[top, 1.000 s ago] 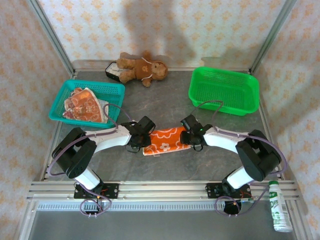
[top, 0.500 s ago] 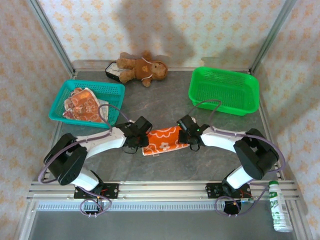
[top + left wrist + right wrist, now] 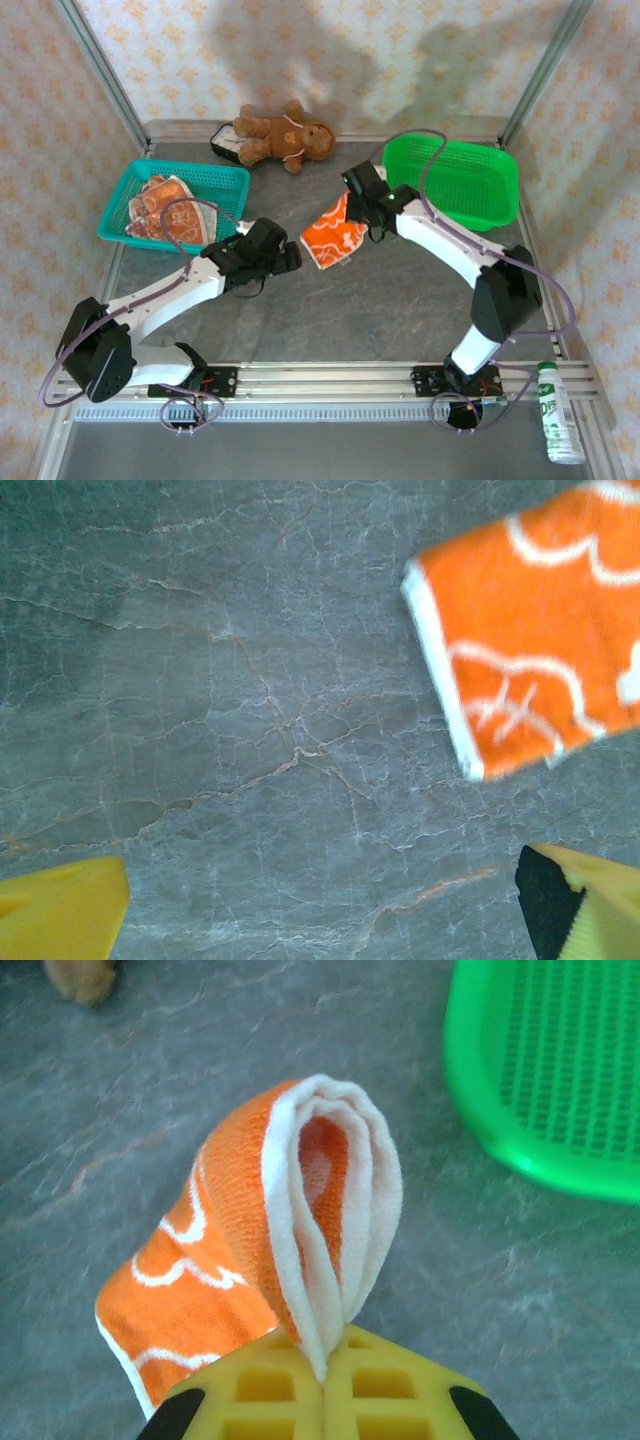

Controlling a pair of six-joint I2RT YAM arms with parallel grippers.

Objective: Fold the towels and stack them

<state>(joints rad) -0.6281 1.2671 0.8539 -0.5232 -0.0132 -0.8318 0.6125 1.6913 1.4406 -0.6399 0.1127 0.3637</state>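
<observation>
Right gripper [image 3: 322,1375]: my jaws are pressed together on one edge of the folded orange towel [image 3: 335,238]. It hangs over the middle of the table [image 3: 400,300], near the green basket [image 3: 460,218] at the far right corner. Left gripper [image 3: 290,258]: mine too, spread wide and empty, just beside the towel's lower end.

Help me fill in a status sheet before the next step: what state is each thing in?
Flower towel, folded, hanging above the table from the right end effector.
Right end effector, shut on the flower towel.
Left end effector, open, holding nothing.
Blue basket, holds crumpled towels.
Green basket, empty.
Teddy bear, lying on its side.
</observation>
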